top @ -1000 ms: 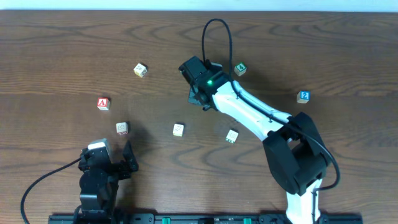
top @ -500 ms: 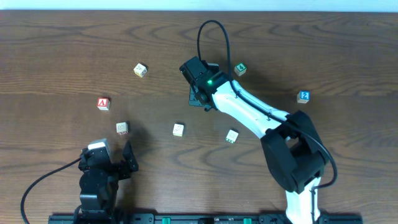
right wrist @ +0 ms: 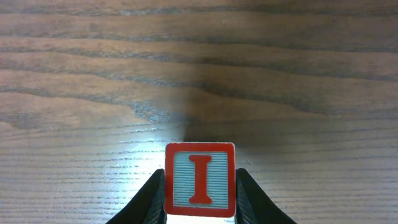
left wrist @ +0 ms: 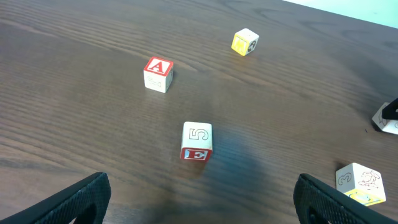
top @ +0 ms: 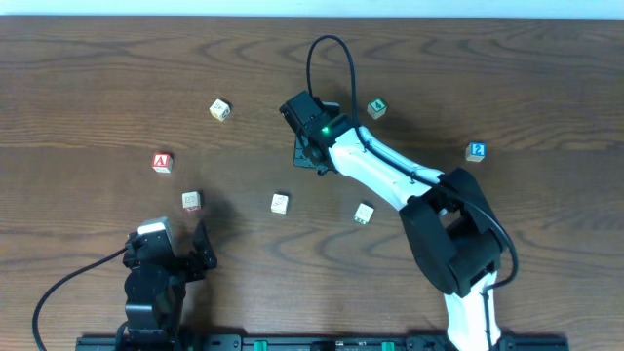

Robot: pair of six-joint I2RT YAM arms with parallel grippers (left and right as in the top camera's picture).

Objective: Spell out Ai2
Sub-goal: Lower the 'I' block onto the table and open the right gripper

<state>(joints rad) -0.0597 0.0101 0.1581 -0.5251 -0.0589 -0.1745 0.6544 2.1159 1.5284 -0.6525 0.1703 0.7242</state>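
Note:
My right gripper (right wrist: 199, 186) is shut on the red I block (right wrist: 199, 180), held over bare table; in the overhead view the gripper (top: 310, 154) hides the block. The red A block (top: 162, 162) lies at the left and also shows in the left wrist view (left wrist: 158, 74). A blue block with a white 2 (top: 476, 150) lies at the far right. My left gripper (left wrist: 199, 202) is open and empty at the near left (top: 171, 255), in front of a 5/E block (left wrist: 197, 141).
Other blocks lie scattered: a yellow one (top: 220, 109) at upper left, a green one (top: 376, 108) at upper middle, white ones near the middle (top: 280, 203) and right of it (top: 364, 213), and the 5/E block (top: 191, 201).
My right gripper has moved slightly down toward the table with the I block. The left arm and the loose blocks have not moved.

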